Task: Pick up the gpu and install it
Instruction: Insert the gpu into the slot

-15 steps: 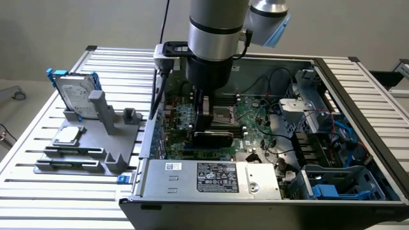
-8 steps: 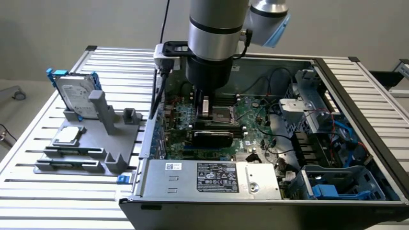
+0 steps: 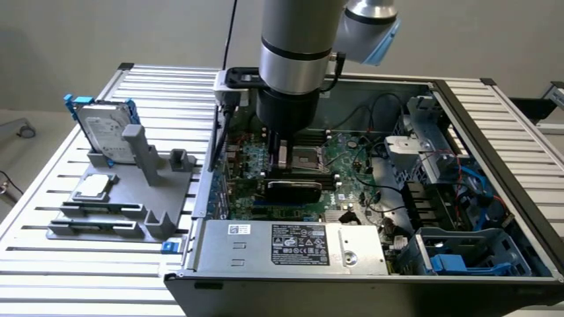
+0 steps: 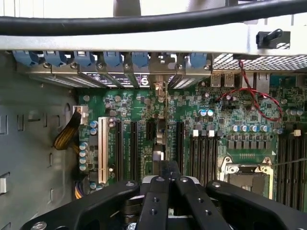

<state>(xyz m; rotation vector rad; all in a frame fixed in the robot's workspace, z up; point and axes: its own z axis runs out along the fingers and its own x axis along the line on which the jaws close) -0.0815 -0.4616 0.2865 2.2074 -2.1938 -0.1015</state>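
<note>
- The arm's black two-finger gripper (image 3: 282,158) is reaching down into the open grey metal computer case (image 3: 467,125), just above the green motherboard (image 4: 230,110).
- Its fingers (image 4: 156,191) are pressing together, seemingly clamping the top edge of the gpu (image 4: 160,129), a thin card standing on edge among the long black expansion slots (image 4: 133,143).
- The card's long axis is running straight out from the fingertips toward the blue plastic clips (image 4: 112,58) along the case's rear wall.
</note>
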